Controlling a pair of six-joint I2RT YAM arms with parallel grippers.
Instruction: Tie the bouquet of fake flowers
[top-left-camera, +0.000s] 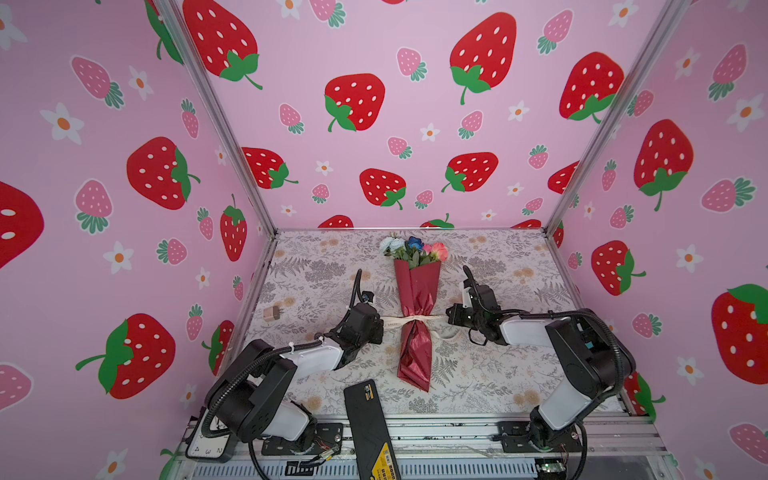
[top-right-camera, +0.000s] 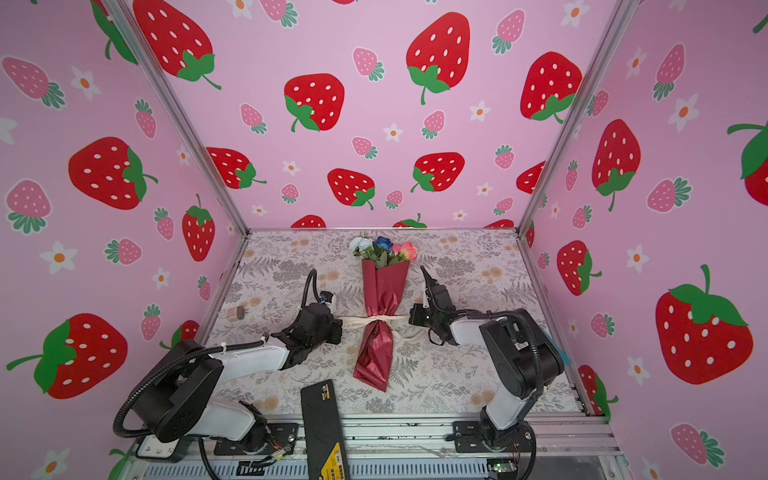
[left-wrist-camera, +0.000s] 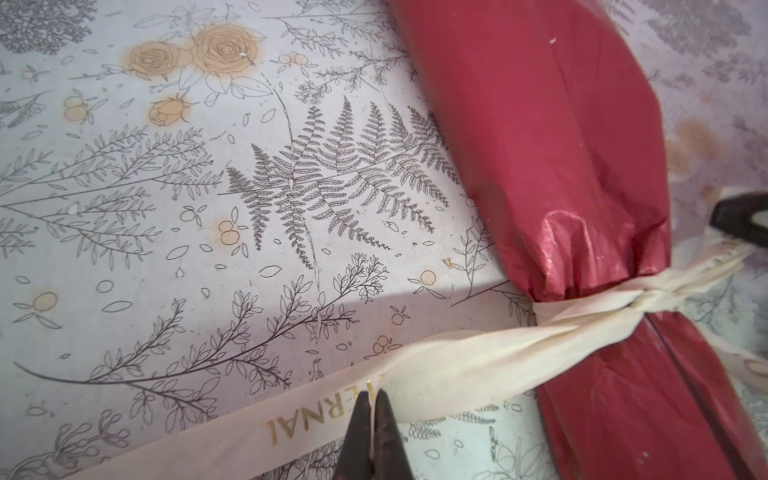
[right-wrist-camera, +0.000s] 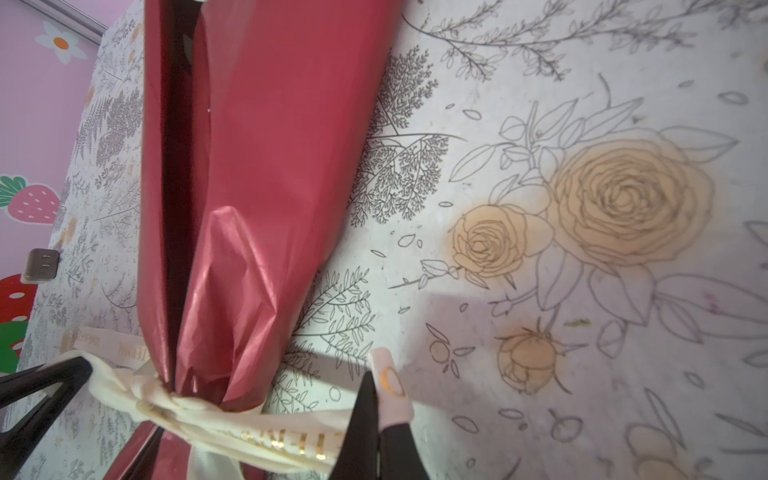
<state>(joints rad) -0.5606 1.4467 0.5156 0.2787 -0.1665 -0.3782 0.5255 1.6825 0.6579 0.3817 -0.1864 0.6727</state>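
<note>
1. In both top views, the bouquet of fake flowers (top-left-camera: 417, 286) (top-right-camera: 384, 286) is seen lying flat on the floral table (top-left-camera: 316, 266), with its blooms at the far end. A cream ribbon (top-left-camera: 415, 319) is knotted round its pinched waist. The left gripper (top-left-camera: 383, 323) is set just left of the bouquet and the right gripper (top-left-camera: 448, 318) just right of it.
2. In the left wrist view, the left gripper (left-wrist-camera: 372, 399) is shown fully closed. The lettered ribbon (left-wrist-camera: 457, 365) is pinched between its fingers and drawn straight from the bouquet (left-wrist-camera: 540, 124).
3. In the right wrist view, the right gripper (right-wrist-camera: 376, 415) is likewise closed tight. The other ribbon (right-wrist-camera: 291, 440) end is clamped in it, just beside the bouquet (right-wrist-camera: 270, 166).
</note>
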